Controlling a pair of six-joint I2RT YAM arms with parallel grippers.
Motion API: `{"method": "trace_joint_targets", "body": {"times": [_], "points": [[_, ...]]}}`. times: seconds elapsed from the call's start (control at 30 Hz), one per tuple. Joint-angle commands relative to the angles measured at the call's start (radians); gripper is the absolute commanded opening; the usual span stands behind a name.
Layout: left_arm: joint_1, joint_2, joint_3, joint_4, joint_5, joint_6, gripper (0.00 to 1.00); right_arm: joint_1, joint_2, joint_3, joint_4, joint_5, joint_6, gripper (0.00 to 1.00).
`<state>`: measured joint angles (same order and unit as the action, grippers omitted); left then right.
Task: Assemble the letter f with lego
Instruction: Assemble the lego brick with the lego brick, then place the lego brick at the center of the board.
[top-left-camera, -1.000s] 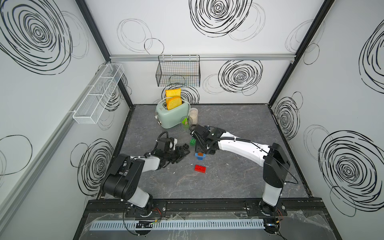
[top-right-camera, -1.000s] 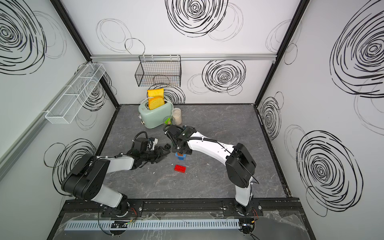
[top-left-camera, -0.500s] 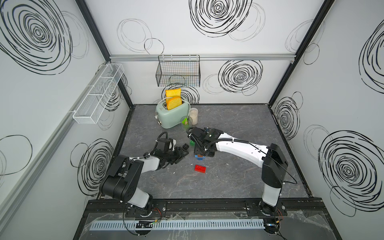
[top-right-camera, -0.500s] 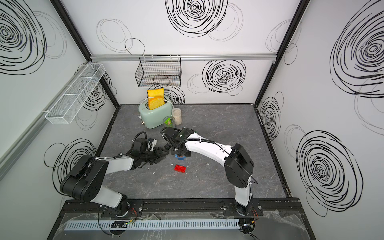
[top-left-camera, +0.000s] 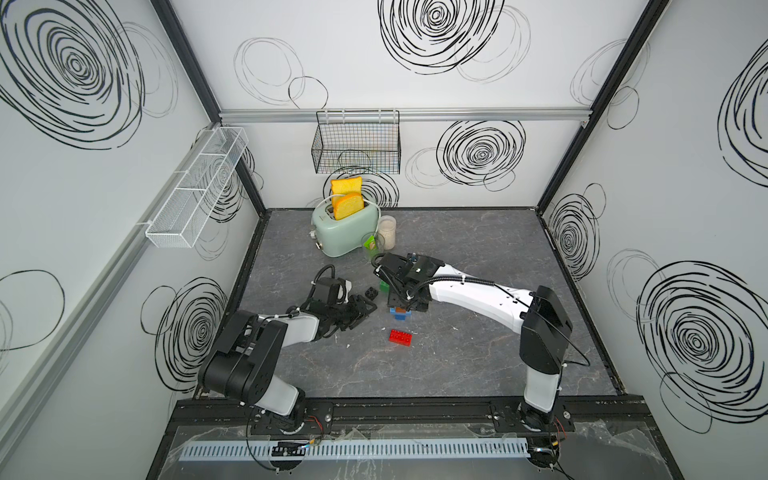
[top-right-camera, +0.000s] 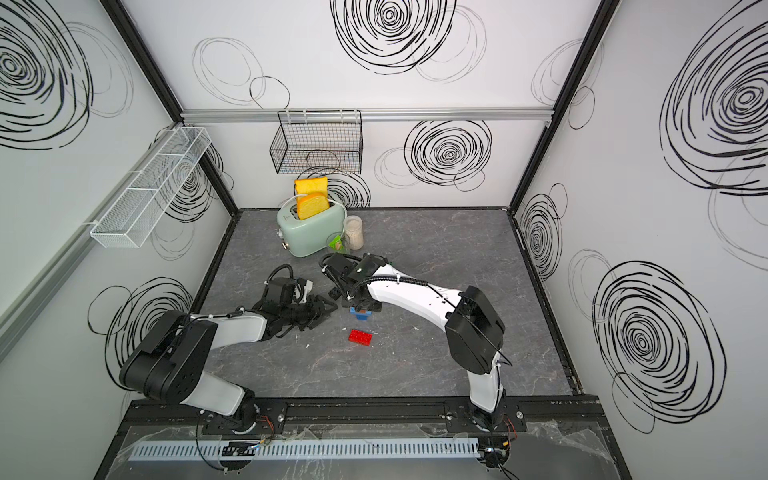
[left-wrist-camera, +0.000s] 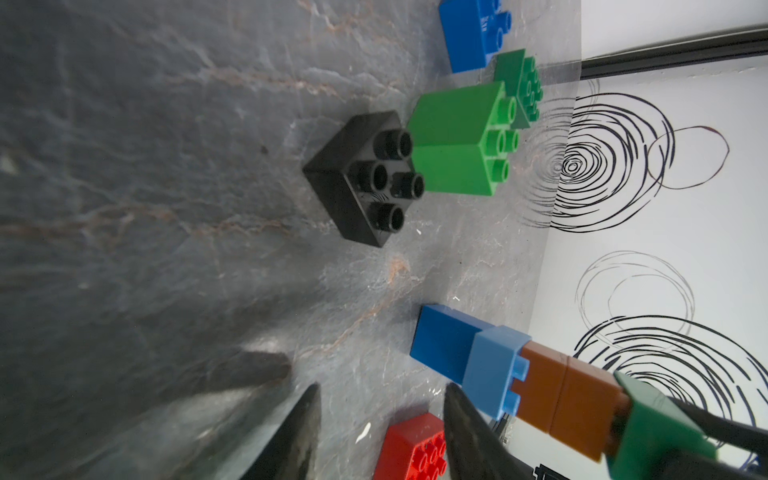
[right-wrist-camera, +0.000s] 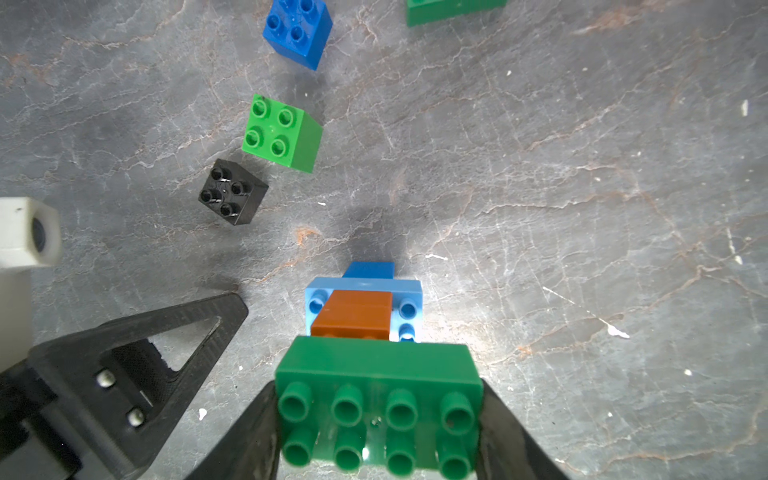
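toaster (top-left-camera: 347, 235): mint | walls (top-left-camera: 540, 62): black swirls | oblong brick (top-left-camera: 401, 337): red

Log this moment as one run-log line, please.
right gripper: shut on dark green brick atop brick tower | left gripper: open, empty, beside tower | red brick: loose on table

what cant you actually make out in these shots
- Tower: in both top views the right arm's wrist covers all but its blue foot.
- Red brick: left wrist view, cut by the frame edge, partly behind a jaw.
- Dark green brick: right wrist view, it hides its own joint with the orange bricks.
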<state>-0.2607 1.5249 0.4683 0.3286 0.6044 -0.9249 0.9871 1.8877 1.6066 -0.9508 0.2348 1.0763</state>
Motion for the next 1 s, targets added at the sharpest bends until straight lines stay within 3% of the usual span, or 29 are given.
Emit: {"method": "trace_joint_targets", "body": {"times": [0.0,0.67,0.97], "points": [[0.011,0.000,-0.006,0.014,0.000,0.001,0.50,-0.003,0.066,-0.057,-0.101,-0.008,-0.008,0.53],[0.015,0.001,-0.001,0.006,-0.002,0.010,0.50,-0.018,0.110,-0.079,-0.077,-0.055,-0.097,0.50],[0.016,-0.064,0.035,-0.044,-0.021,0.085,0.79,-0.042,0.117,0.077,-0.123,0.014,-0.190,0.49]]}}
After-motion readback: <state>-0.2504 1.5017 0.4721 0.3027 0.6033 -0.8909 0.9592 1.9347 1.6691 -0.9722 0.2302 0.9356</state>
